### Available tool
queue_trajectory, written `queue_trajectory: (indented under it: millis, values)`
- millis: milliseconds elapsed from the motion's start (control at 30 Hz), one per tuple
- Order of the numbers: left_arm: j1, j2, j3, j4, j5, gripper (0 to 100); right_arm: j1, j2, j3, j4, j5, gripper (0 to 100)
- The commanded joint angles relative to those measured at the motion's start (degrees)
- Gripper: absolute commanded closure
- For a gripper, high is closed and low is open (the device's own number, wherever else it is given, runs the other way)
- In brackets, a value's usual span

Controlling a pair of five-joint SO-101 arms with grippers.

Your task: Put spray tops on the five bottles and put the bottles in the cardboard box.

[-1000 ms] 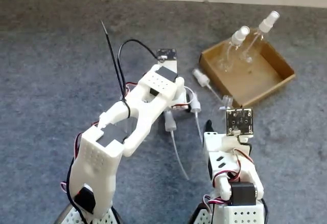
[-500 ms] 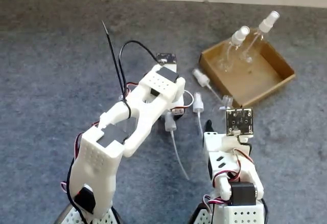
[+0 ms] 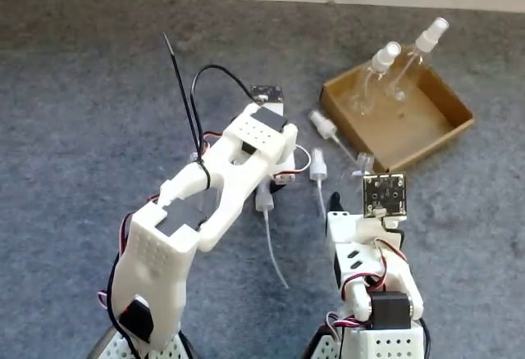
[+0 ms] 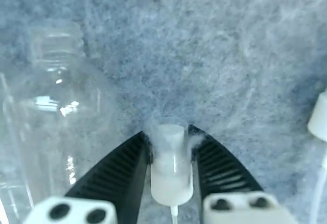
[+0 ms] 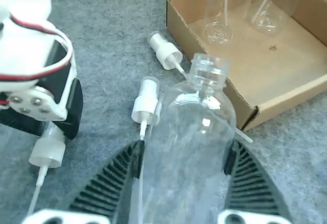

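Observation:
My left gripper (image 4: pixel 171 134) is shut on a white spray top (image 4: pixel 171 168), whose thin tube trails toward the table's near side in the high view (image 3: pixel 264 199). A clear uncapped bottle (image 4: pixel 51 106) sits close beside it. My right gripper (image 5: pixel 184 152) is shut on another clear open-necked bottle (image 5: pixel 191 127), held near the cardboard box (image 3: pixel 414 125) corner. In the box (image 5: pixel 286 65) stand two bottles (image 3: pixel 373 80) (image 3: pixel 410 64) with spray tops on. Between the arms lie two loose spray tops (image 3: pixel 322 124) (image 3: pixel 318 165).
Grey carpet covers the table. Black cables (image 3: pixel 193 101) loop up from the left arm. The right arm's base (image 3: pixel 377 310) stands at the near edge. Open carpet stretches to the far left.
My left gripper has drawn back from the loose spray top with its own spray top, and the trailing tube has swung left. The right arm and its bottle have stayed put.

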Motion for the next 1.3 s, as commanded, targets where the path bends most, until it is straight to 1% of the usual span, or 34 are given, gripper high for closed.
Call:
queue_trajectory:
  millis: [0,200,333,400,500,567,667,733,867,1067,1267]
  values:
    - [0.7,-4.6,-6.5,3.3,0.2,100,0.5,-0.7,-0.7,-1.7,-0.4,83.5]
    - [1.5,-4.6,-22.5,19.3,0.1,100,0.4,-0.7,-0.7,-1.7,-0.5,83.5]
    - [0.9,-4.6,-31.6,25.0,0.1,100,0.2,-0.7,-0.7,-1.7,-0.8,83.5]
    - [-0.2,-4.6,-34.5,25.6,-3.3,100,-0.5,-0.7,-0.7,-1.7,-0.8,83.5]
    - [-1.7,-4.6,-36.9,25.7,-11.3,100,-3.5,-0.7,-0.7,-1.7,-0.8,83.4]
    - [-2.8,-4.6,-37.1,25.8,-14.7,100,-4.0,-0.7,-0.7,-1.7,-0.8,83.4]
    - [-4.6,-5.0,-37.2,25.8,-16.8,100,-4.6,-0.7,-0.7,-2.1,-0.8,83.4]
    - [-6.1,-7.7,-36.9,25.9,-17.9,100,-6.6,-0.7,-0.7,-4.7,-0.8,83.4]
    - [-7.7,-17.1,-36.1,26.0,-20.9,100,-11.2,-0.7,-0.7,-9.1,-0.5,83.4]
    - [-7.6,-33.1,-26.6,25.7,-25.5,100,-16.7,-0.7,-0.8,-14.0,-0.4,83.5]
    - [-7.4,-44.5,-21.3,25.1,-25.8,100,-21.1,-0.3,0.0,-22.1,-0.8,83.5]
